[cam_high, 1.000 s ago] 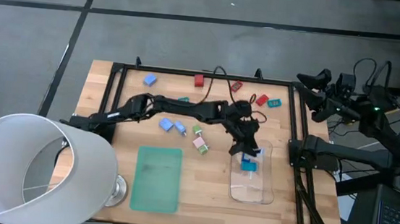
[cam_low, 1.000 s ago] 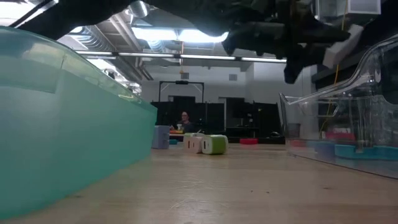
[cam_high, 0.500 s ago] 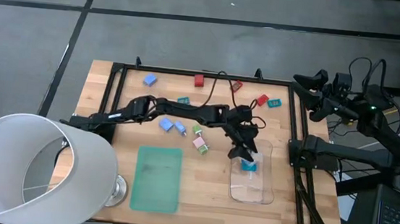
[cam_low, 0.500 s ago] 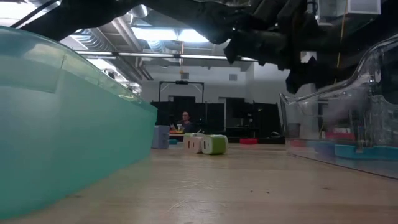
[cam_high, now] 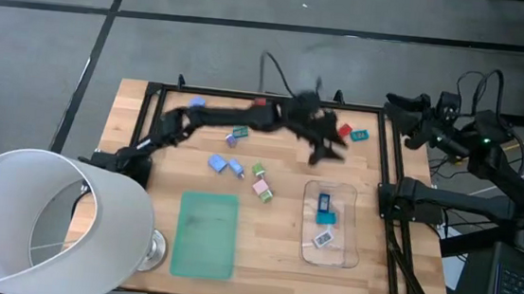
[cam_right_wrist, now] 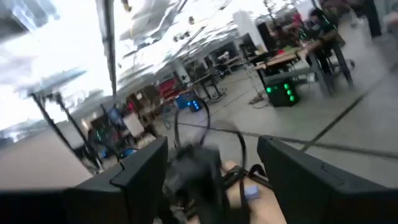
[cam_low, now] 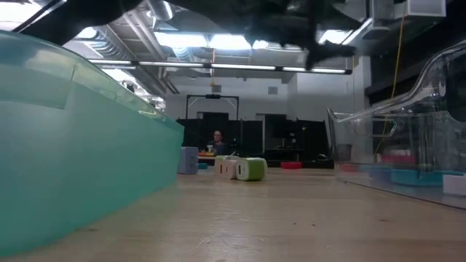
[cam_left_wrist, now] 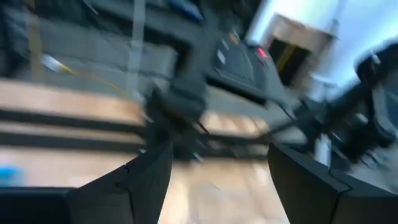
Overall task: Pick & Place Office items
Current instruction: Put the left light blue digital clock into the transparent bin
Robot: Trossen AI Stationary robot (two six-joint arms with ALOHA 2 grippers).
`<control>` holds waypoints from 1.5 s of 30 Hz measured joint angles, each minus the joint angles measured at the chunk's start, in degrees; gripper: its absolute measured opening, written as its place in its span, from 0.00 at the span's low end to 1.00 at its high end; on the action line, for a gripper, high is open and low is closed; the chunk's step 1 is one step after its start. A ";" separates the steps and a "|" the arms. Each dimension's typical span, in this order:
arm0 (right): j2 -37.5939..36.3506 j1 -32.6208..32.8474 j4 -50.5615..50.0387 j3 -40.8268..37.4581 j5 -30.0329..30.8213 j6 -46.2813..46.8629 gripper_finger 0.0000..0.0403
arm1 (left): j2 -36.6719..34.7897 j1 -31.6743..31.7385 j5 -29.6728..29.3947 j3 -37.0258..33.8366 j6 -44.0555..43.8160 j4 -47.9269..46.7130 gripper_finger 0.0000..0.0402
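Left gripper [cam_high: 326, 151] hung blurred over the far part of the table [cam_high: 277, 248], toward one o'clock from its centre; fingers [cam_left_wrist: 149, 180] spread, nothing between them. Right gripper [cam_high: 408, 107] waited off the table's far right corner, at two o'clock, fingers [cam_right_wrist: 140, 171] also apart and empty.

Clear tray [cam_high: 354, 233] lay at four o'clock, holding a blue piece [cam_high: 325, 203], a teal piece [cam_high: 327, 218] and a white-labelled piece [cam_high: 323, 237]. Just past the left gripper, a red piece [cam_high: 344, 131] and another teal piece [cam_high: 359, 135]. Near centre, light green and pink pieces [cam_high: 261, 179], with blue pieces [cam_high: 225, 166] beside them at nine o'clock. Green bin [cam_high: 207, 235] lay at seven o'clock.
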 joint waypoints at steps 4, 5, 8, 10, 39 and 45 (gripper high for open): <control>0.01 0.04 1.22 -0.02 -6.90 -8.01 0.65 | -7.06 5.38 -3.26 0.00 2.98 -3.89 0.60; 0.02 0.05 1.91 0.00 -8.09 -9.39 0.65 | -8.89 6.60 -4.77 0.02 4.62 -5.65 0.60; 0.12 0.02 3.42 0.00 -9.42 -12.98 0.65 | -14.67 9.44 -10.69 0.02 11.33 -13.78 0.59; 0.41 0.02 3.67 0.00 -9.39 -14.29 0.65 | -18.16 10.57 -14.97 0.02 15.65 -18.24 0.58; 7.76 0.02 7.39 -0.02 -11.98 -17.14 0.65 | -28.35 25.90 -28.52 -26.18 21.58 -38.75 0.58; 8.92 0.02 7.48 -0.02 -10.77 -15.88 0.65 | -28.35 24.20 -29.91 -37.92 20.69 -38.28 0.59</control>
